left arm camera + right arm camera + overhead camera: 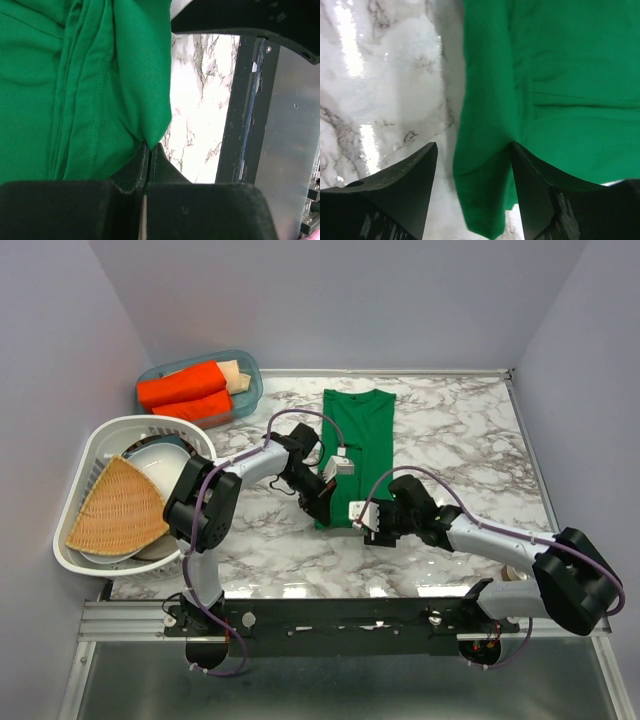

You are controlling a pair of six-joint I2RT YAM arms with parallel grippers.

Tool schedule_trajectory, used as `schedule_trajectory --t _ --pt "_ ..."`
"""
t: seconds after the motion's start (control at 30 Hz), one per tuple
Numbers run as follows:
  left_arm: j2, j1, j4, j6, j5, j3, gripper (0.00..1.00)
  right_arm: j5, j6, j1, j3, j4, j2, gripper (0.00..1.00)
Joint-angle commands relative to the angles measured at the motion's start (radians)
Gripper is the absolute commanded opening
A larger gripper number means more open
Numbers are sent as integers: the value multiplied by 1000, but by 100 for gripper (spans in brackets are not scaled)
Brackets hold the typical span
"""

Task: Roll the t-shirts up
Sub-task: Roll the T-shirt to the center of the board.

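Observation:
A dark green t-shirt (360, 420) lies folded into a long strip on the marble table (450, 430), collar at the far end. My left gripper (322, 508) sits at the strip's near left corner. In the left wrist view the gripper (149, 147) is shut, pinching a point of the green fabric (60, 75). My right gripper (358, 522) is at the near right corner. In the right wrist view it (472, 165) stands open, its two fingers straddling a hanging corner of the green cloth (560, 75). Orange-red rolled t-shirts (185, 392) and a beige one (235, 375) lie in a bin.
A clear blue bin (250, 380) holding the rolls stands at the back left. A white basket (90, 455) with bowls and a woven fan-shaped mat (115, 510) sits at the left edge. A black rail (350, 620) runs along the near edge.

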Motion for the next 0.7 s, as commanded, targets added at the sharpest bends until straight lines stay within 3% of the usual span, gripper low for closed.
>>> schedule_trajectory --t 0.0,0.3,0.43,0.67 --pt "-26 15 -34 14 52 -23 0 76 -18 7 -15 90 -14 68" --pt "-12 24 -14 -13 71 -3 0 -16 -24 9 -20 -19 -85 69" --pt "-17 26 -3 -21 81 5 0 -73 -15 9 -6 -62 -42 71" --pt "-40 33 6 -33 91 -14 0 -41 -44 9 12 -34 41 71"
